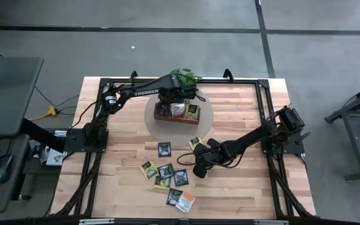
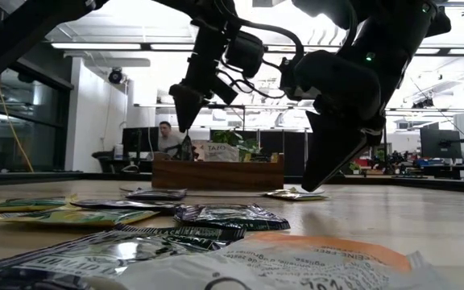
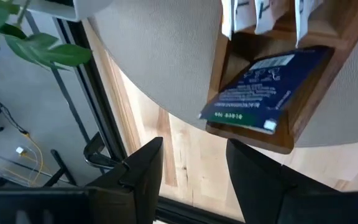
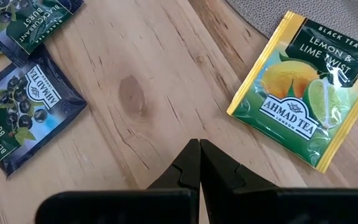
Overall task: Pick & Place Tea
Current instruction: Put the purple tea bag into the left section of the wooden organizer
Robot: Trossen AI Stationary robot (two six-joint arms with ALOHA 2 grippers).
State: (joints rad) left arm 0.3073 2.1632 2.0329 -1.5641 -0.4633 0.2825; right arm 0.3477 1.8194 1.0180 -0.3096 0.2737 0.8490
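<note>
A brown wooden tray [image 1: 162, 114] stands on a round grey mat [image 1: 205, 119] at the table's far middle. A dark blue tea sachet [image 3: 266, 87] leans tilted in one end compartment, and white sachets [image 3: 263, 15] stand in the compartment beside it. My left gripper [image 3: 194, 180] hangs open above that end of the tray [image 2: 216, 173], with nothing between its fingers. Several more sachets [image 1: 165, 170] lie flat on the wood nearer the front. My right gripper [image 4: 199, 165] is shut over bare wood, between a lemon-lime sachet [image 4: 303, 93] and blackcurrant sachets [image 4: 27, 112].
A small green potted plant [image 1: 183, 76] stands just behind the tray, close to my left arm. A black frame [image 1: 261, 84] runs around the tabletop. An orange-and-white sachet [image 1: 187, 201] lies nearest the front edge. Bare wood lies at the table's right front.
</note>
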